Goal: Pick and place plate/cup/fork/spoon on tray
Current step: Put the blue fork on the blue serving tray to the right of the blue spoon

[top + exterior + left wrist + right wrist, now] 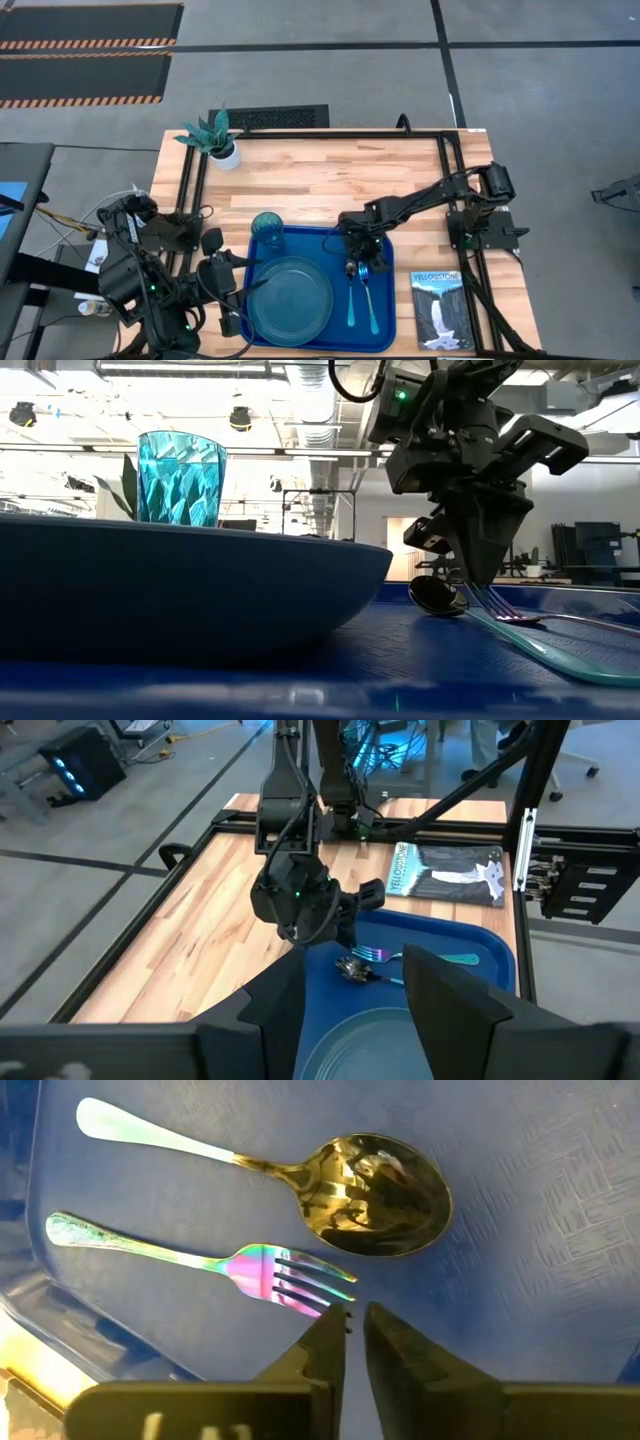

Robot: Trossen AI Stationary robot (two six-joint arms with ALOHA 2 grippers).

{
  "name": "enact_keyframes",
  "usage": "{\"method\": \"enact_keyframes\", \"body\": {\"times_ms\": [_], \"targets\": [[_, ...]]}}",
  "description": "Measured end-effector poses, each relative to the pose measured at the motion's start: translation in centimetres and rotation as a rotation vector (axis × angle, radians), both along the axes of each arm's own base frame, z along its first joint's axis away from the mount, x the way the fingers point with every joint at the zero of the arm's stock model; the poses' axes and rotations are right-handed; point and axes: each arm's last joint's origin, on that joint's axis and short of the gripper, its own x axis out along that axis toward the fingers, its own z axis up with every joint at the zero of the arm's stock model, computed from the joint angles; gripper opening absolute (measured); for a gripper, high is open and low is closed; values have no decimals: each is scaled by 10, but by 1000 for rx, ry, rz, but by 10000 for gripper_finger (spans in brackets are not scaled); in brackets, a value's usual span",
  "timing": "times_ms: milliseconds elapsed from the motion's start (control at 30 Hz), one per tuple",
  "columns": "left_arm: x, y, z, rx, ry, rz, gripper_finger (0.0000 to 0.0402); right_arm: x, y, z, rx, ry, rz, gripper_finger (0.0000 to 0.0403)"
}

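Note:
The blue tray (385, 335) lies at the table's near middle. On it the teal plate (290, 298) rests flat, and the cup (267, 227) stands upright at its far left corner. The spoon (380, 1185) and the fork (200, 1260) lie side by side on the tray's right part. My right gripper (362, 256) hangs just above them, pointing down. Its fingers are almost together (355, 1325) beside the fork's tine tips (335, 1285). My left gripper (252, 280) is open and empty at the tray's left edge, by the plate's rim.
A Yellowstone book (437, 308) lies right of the tray. A white pot with a teal plant (222, 148) stands at the table's far left. Black frame rails (445, 170) run along the table's far and side edges. Bare wood lies beyond the tray.

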Motion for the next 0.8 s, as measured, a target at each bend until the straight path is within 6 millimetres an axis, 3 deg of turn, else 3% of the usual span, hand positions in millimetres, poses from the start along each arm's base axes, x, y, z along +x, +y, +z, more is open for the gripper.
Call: {"method": "enact_keyframes", "body": {"times_ms": [233, 800], "targets": [[0, 0, 0, 0, 0, 0, 158, 0, 0, 0, 0, 2, -4, 8], [0, 0, 0, 19, 7, -11, 158, -7, -11, -3, -42, 133, -154, 15]]}}
